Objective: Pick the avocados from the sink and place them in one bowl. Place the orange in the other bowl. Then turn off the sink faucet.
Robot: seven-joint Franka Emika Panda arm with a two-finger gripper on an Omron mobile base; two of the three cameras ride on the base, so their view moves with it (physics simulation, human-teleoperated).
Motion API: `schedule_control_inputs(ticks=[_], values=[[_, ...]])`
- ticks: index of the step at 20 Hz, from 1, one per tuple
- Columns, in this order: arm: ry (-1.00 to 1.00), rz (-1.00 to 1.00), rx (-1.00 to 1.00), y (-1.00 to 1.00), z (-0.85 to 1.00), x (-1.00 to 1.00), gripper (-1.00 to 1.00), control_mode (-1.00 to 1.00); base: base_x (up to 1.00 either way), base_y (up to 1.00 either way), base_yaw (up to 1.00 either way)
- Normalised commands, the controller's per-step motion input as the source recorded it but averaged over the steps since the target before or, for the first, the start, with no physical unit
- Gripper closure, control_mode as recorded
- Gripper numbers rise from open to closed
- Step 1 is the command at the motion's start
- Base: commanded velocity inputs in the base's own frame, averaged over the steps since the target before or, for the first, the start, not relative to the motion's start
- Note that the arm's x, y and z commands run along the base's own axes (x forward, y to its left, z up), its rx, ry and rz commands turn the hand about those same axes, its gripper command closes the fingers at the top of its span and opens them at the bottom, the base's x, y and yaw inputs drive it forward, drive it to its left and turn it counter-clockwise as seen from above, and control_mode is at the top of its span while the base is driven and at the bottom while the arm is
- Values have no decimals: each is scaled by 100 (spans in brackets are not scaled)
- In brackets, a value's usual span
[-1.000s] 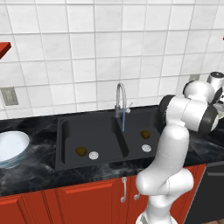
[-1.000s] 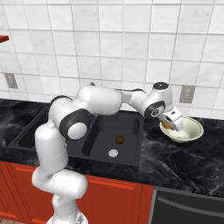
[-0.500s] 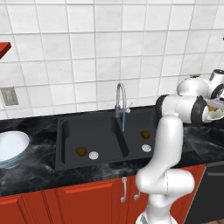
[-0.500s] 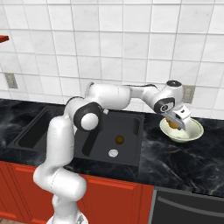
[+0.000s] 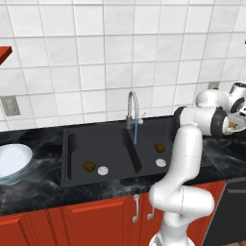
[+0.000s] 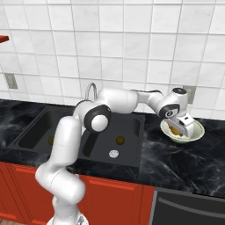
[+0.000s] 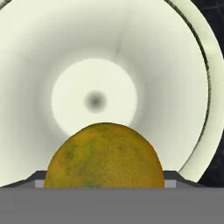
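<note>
While the gripper (image 6: 176,130) hangs inside the cream bowl (image 6: 194,134) on the table's right, its jaws grip the orange (image 7: 104,156) above the bowl's floor. One avocado (image 5: 88,166) lies in the left basin of the sink (image 5: 101,144), another avocado (image 5: 159,147) in the right. Water runs from the faucet (image 5: 131,108). Pale blue bowl (image 5: 11,161) sits far left.

Lying in the sink (image 5: 72,158), one avocado (image 5: 88,166) per basin, second avocado (image 5: 159,147) right of the faucet (image 5: 132,113). Sitting left of the sink, one bowl (image 5: 12,161); right of it, the other bowl (image 6: 195,134), orange (image 6: 176,130) hanging over it.
</note>
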Motion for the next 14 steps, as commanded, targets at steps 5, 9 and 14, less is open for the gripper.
schedule_control_inputs(ticks=[5,9,14], values=[[0,0,0,0,-34,13,100,-100,0,0,0],[0,0,2,0,-2,7,100,-100,0,0,0],[0,0,2,-1,0,6,100,-100,0,0,0]])
